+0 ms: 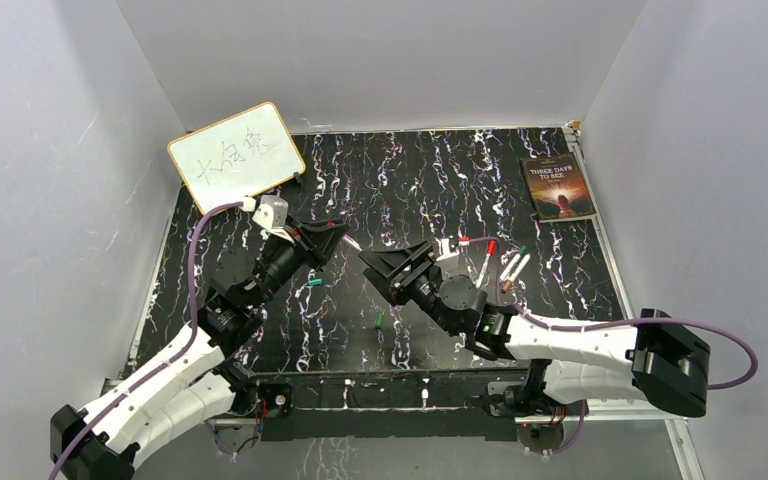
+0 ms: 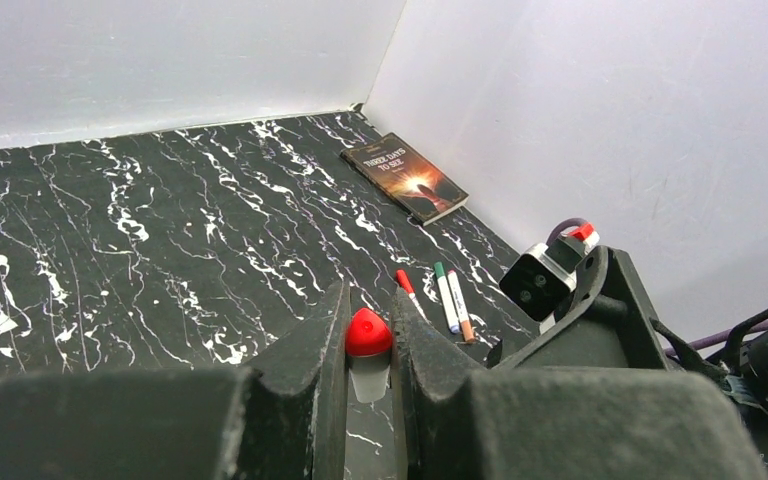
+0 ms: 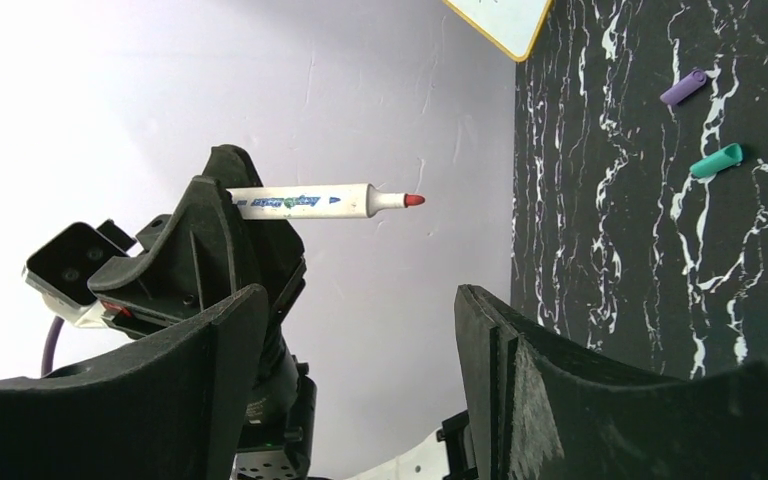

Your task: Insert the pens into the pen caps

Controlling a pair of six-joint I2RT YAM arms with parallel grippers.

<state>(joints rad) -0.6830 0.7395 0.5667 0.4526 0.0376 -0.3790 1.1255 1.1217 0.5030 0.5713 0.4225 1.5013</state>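
My left gripper point(image 2: 370, 295) is shut on a white-barrelled pen point(image 3: 320, 201). The pen sticks out level above the table, its small red tip towards my right gripper point(image 3: 360, 300), and its red end point(image 2: 368, 335) shows between the jaws. The right gripper is open with nothing between its fingers, and it faces the left gripper point(image 1: 335, 238) a short way off. A purple pen cap point(image 3: 683, 87) and a teal pen cap point(image 3: 716, 160) lie on the table. A green cap point(image 1: 312, 284) lies nearer the bases. Three more pens point(image 2: 444, 295) lie side by side at the right.
A dark book point(image 1: 558, 187) lies at the back right. A yellow-framed whiteboard point(image 1: 236, 156) leans at the back left corner. White walls close the black marbled table point(image 1: 410, 180) on three sides.
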